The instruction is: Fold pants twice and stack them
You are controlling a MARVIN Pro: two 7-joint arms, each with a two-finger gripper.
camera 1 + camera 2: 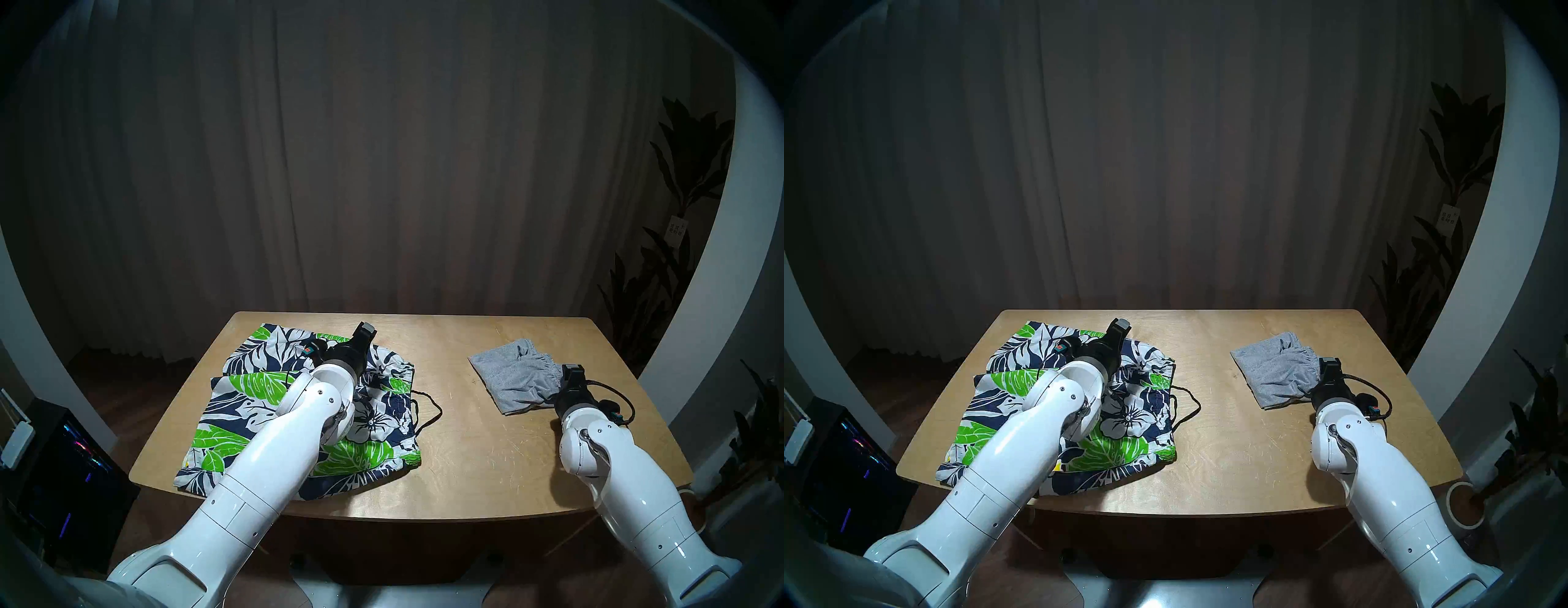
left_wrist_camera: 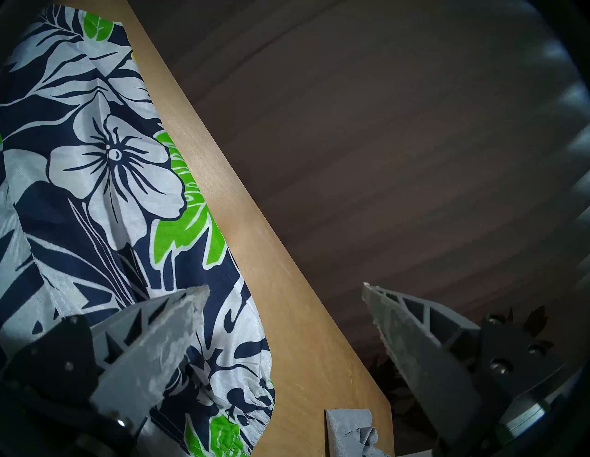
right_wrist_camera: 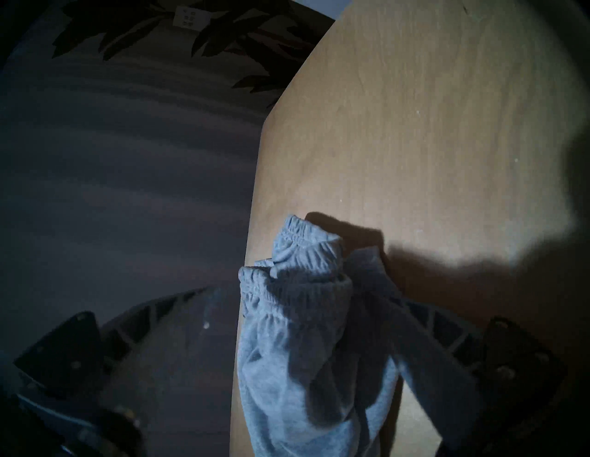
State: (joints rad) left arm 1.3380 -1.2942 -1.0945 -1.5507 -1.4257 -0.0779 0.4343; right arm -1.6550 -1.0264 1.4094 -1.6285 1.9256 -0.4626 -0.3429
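Head stereo left view: the grey shorts (image 1: 515,383) lie folded at the desk's (image 1: 466,446) right, the right pincer (image 1: 572,370) released at their waistband, probably just letting go. The floral shorts (image 1: 297,407) lie spread at left beneath the spread-open left pincer (image 1: 365,329), likely awaiting folding.

Floral navy shorts (image 2: 105,178) filling left of frame on wooden table (image 2: 287,319); left gripper (image 2: 284,293) spread wide along bottom, empty; grey shorts (image 2: 351,434) corner at bottom center.
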